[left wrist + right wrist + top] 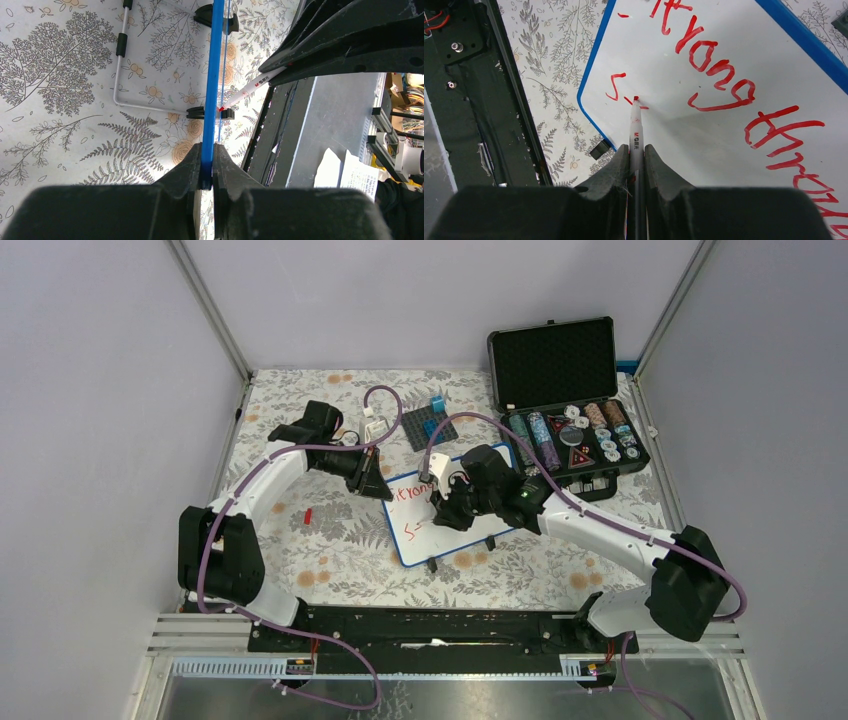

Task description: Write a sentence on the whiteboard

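Whiteboard (418, 540) lies on the floral worktop (330, 550) near the centre, between the two arms, turned at a slant, with its far right corner near the open black case (565, 390). Left hand (375, 485) is narrow, fingers pinched on the board's blue rim at the left edge; in the left wrist view the rim (212, 90) runs straight up from between the fingertips (207, 155).

Right hand (447, 508) is over the board's lower left part, clamped on a white marker (636, 125) that sticks out between its fingers (636, 150). The red tip sits on the white surface (724, 55), on a short red dash just right of an "S" near the board's corner. Red handwriting fills the line above it; "trong" is readable, and more letters run off frame.

Marker (250, 90) also shows in the left wrist view, tip at the board. Grey baseplate (432, 425) with blue bricks sits beyond the board. Small red item (308, 515) lies left of it; cannot tell what it is.
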Robot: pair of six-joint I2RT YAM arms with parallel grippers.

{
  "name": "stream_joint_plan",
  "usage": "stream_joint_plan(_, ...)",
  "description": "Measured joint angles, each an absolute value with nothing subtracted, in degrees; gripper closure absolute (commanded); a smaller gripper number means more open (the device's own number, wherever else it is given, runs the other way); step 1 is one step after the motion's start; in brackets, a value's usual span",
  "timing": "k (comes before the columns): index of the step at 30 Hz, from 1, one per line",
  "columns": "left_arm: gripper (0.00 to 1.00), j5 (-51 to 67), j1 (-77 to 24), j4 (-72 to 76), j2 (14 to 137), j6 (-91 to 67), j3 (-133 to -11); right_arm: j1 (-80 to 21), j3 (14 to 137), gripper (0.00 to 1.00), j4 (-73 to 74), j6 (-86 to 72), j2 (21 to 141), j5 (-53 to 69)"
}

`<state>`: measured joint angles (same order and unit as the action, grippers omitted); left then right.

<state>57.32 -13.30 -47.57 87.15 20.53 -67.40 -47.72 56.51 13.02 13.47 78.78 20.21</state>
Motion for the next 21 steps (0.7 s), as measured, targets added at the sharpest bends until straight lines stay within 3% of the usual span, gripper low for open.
stream_joint_plan(21,1.0,57.3,-13.3,-47.6,87.2,20.5,-67.4,-48.0,53.8,1.0,13.1,14.2,78.9,21.4)
